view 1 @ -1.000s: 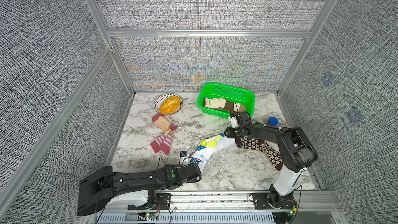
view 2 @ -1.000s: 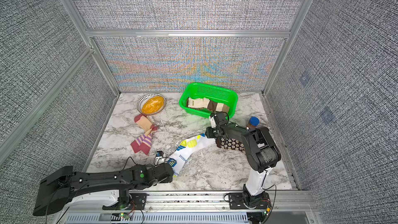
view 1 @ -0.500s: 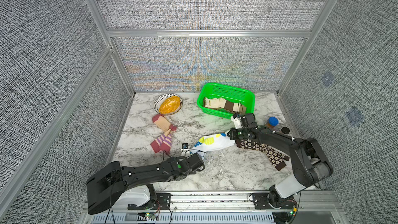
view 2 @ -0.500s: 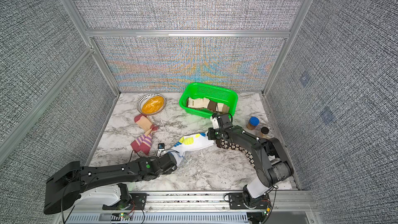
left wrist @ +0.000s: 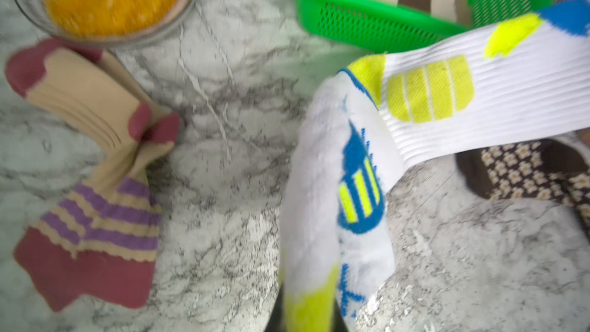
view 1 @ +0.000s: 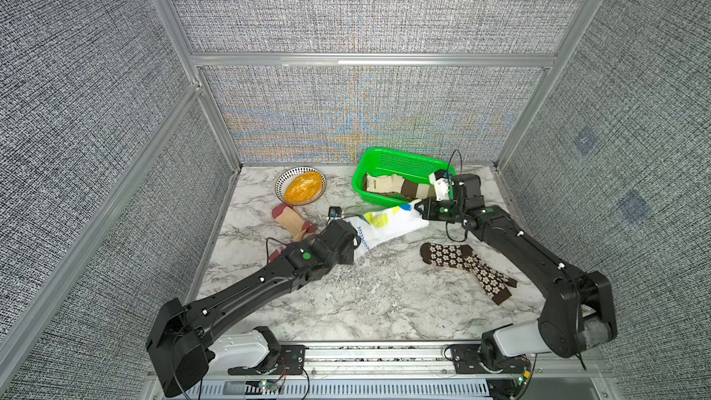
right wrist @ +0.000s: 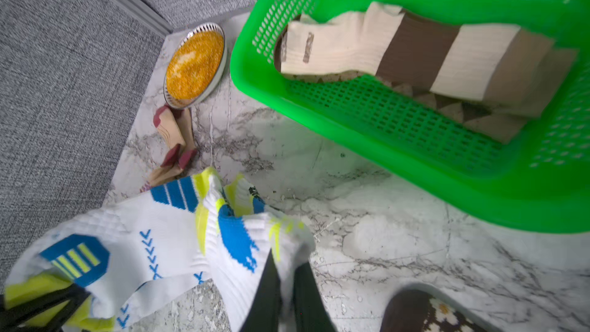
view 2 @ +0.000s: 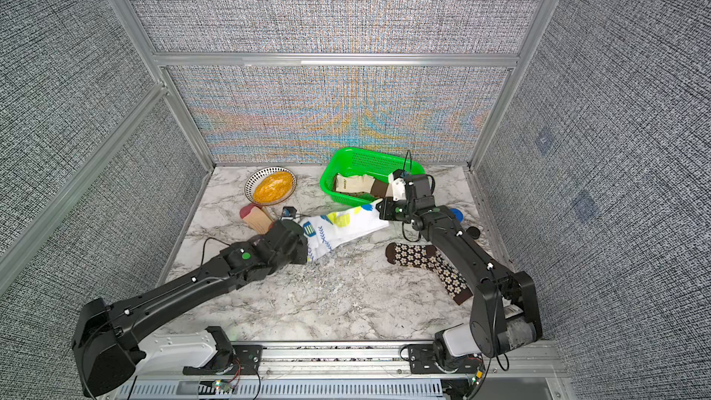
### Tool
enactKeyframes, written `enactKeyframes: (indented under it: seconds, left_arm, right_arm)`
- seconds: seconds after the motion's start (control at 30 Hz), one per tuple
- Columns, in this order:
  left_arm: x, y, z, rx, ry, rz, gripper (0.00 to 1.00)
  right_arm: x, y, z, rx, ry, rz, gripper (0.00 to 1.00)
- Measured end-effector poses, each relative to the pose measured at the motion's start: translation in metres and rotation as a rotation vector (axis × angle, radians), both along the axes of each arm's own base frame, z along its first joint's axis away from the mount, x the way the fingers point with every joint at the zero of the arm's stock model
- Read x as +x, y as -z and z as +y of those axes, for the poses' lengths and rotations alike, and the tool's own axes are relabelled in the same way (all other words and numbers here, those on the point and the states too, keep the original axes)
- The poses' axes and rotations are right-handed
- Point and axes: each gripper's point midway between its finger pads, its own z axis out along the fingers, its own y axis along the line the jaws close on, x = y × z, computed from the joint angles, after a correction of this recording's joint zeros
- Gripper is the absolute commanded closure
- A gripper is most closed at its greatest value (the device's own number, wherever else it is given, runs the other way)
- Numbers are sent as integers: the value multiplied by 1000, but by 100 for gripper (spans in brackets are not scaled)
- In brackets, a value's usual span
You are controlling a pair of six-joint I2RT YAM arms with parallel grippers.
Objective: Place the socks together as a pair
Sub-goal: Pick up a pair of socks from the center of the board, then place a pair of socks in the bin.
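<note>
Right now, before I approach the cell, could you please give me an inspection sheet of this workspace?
Surface: white-grey marble-patterned tabletop, no spill seen.
Job's things: white ribbed socks with lime and blue patches held at both ends; brown daisy-print socks on the tabletop; maroon-peach socks with purple stripes also on it; cream socks with brown band inside green plastic basket.
Clutter: striped-rim bowl of orange-yellow grains; blue-capped item beside right arm.
Grippers: left gripper shut on one end; right gripper shut on the other.
Cables: thin black cable loops at each wrist.
Surroundings: grey woven wall panels, aluminium frame.
</note>
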Motion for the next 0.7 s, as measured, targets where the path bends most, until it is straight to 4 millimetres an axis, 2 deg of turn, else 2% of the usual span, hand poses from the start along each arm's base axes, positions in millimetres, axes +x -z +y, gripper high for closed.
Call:
enactKeyframes:
  seconds: [0.1,0.17,0.23,0.37,0.47,0.53,0.63,0.7]
  left_arm:
    - [32,-40,-8,-13,27,-64,95]
    - [57,-58,-13,-10,42,-88,95]
    - [83,-72,-23,-5,66,-104,95]
    - [140,-95,-62,-13,152,-153,95]
    - [179,-97,-88,-17,204,-175,95]
    - [205,-90,-97,-10,215,-175,95]
    - [241,-71,-105,4,223,-171,95]
    - [260,-49,-109,28,227,-152,95]
  right_arm:
    - [13,-27,-12,17,33,-49,100]
    - [21,-37,-24,28,61,-72,100]
    - [31,-40,-42,35,113,-81,100]
    - [57,-29,-77,56,222,-66,100]
    - [78,-15,-93,65,277,-48,100]
    - [92,-2,-101,66,305,-30,100]
    - [111,19,-106,67,330,4,100]
    - [122,34,-108,64,345,22,100]
